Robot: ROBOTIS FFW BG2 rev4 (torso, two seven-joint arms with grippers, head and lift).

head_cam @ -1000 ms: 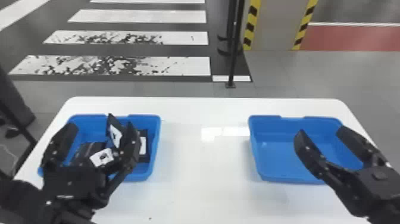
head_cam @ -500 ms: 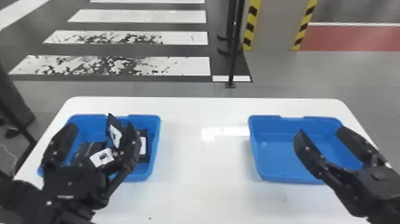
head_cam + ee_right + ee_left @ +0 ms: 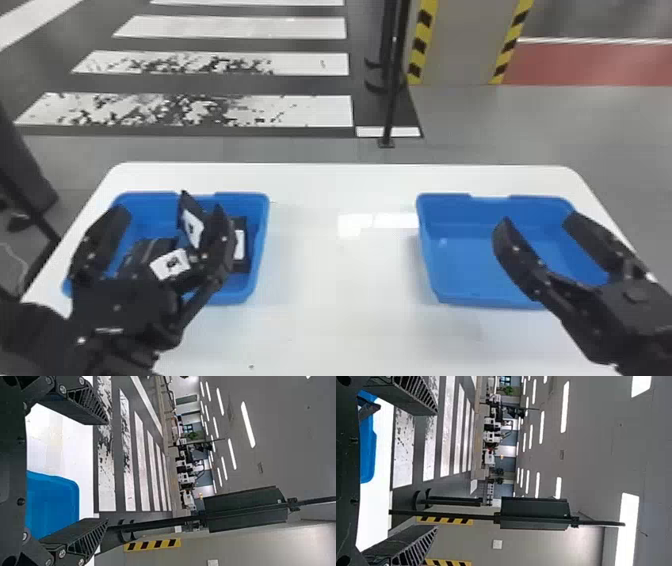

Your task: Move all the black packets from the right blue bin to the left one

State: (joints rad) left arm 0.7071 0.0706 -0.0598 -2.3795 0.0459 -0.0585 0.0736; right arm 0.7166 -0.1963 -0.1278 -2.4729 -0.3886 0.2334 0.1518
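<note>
While I monitored the rig remotely, I observed the left gripper (image 3: 172,215) above the left blue bin (image 3: 258,255) and the right gripper (image 3: 539,220) above the right blue bin (image 3: 462,250), each in the released state, its 2 fingers spread apart and clamping nothing. I located the black packets (image 3: 240,252) inside the left blue bin, with 3 white labels visible and 1 of these packets tilted up on edge near a left gripper finger. Both bins rested on the white table (image 3: 335,300), well apart.

I can make out no change between a second ago and now; nothing has visibly shifted.
</note>
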